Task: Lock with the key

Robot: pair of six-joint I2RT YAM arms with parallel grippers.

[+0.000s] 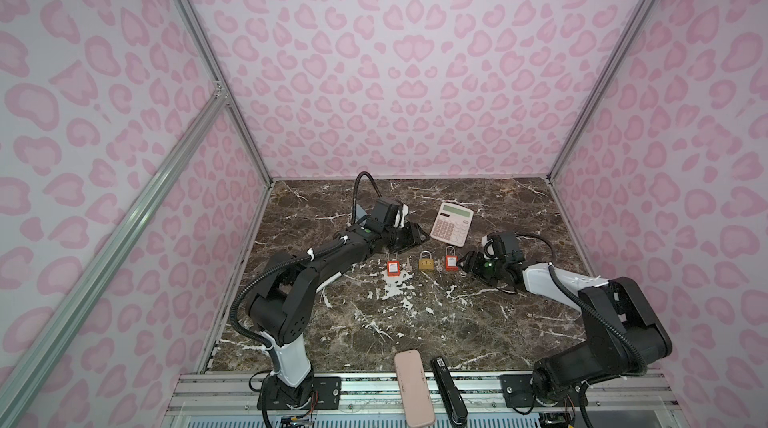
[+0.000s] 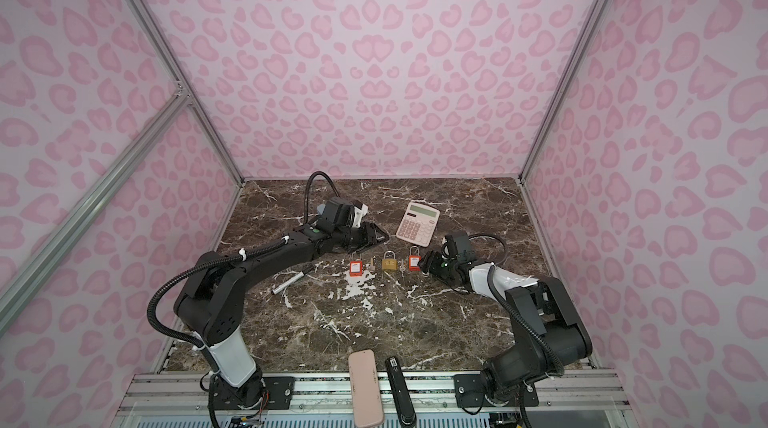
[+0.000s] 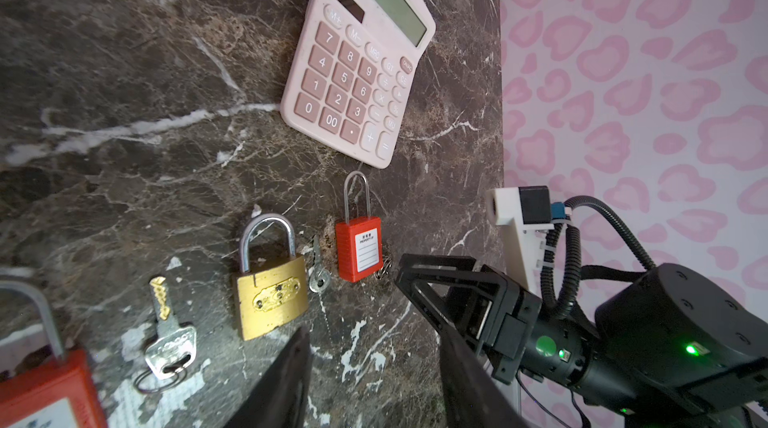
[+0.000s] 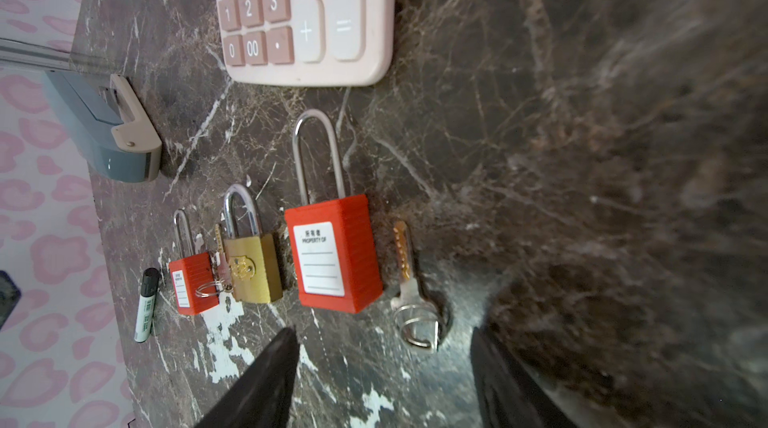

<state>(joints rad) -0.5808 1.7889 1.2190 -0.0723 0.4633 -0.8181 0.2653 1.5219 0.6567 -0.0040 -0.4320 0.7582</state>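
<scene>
Marble tabletop (image 1: 374,322) inside a pink-patterned enclosure; both grippers released, nothing held.

Right gripper (image 4: 382,338) sits low at the right end of the padlock row, jaws spread wide and empty. The key (image 4: 409,280) and its ring lie flat on the marble just ahead of the gap, beside the right red padlock (image 4: 336,255); neither finger grips them. Brass padlock (image 4: 253,268) and left red padlock (image 4: 193,284) complete the row. Left gripper (image 1: 415,235) hangs behind the row, near the calculator (image 1: 453,224), jaws parted, empty.
</scene>
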